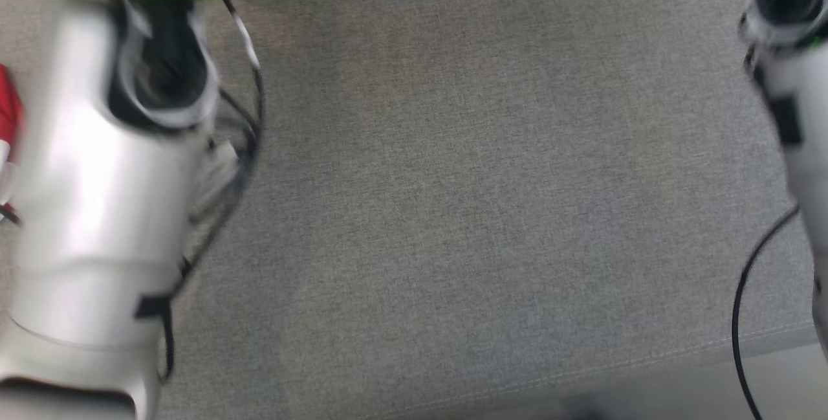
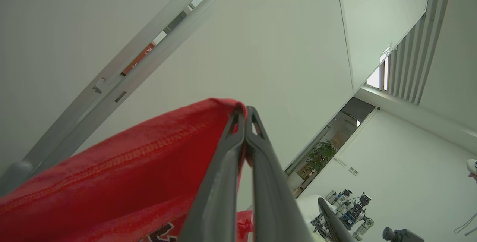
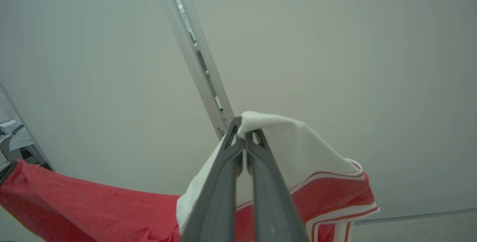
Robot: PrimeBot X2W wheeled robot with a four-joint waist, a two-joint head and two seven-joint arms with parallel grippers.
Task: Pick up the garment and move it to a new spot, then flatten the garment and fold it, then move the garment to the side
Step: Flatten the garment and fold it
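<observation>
Though blurred, head view gives a pale left forearm and right forearm above a grey fabric surface.

Along the left claw: pinched tight on the garment. Grips the red stitched hem right at the tips, with cloth hanging left of and below the fingers.

Along the right claw: clamped on a white, red-striped corner. Bunches over the tips and falls to the right, with red cloth stretching away to the claw's left.

Pale wall behind both claws.
</observation>
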